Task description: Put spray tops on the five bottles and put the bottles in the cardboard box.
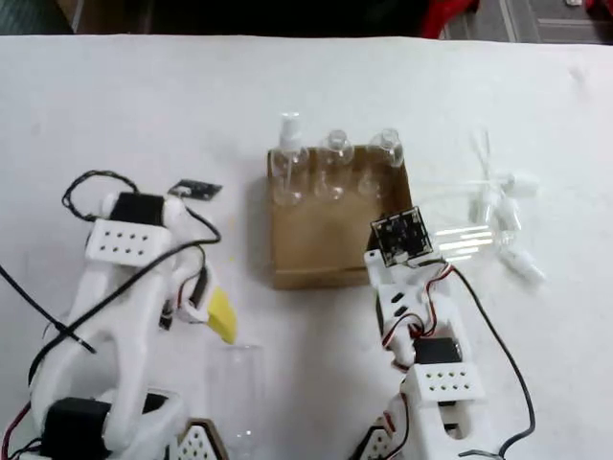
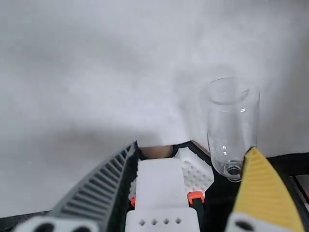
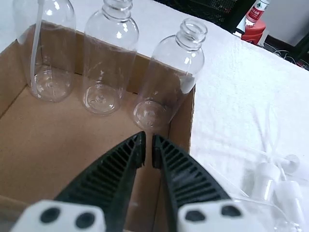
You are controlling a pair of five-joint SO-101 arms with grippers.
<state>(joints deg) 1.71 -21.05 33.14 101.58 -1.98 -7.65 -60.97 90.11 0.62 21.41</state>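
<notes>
1. Cardboard box sits on the desk, holding 3 clear bottles along its far wall (1 wears a spray top).
2. My right jaws hang over the box's near corner, pressed together.
3. My left jaws stand apart beside a loose bottle.
4. Spare spray tops lie right of the box.

Looks like a robotics lab or workshop bench, not a home. White cloth over the table, exposed wiring on both arms, red bottle and cables on dark surfaces behind, tiled floor past the far edge.
</notes>
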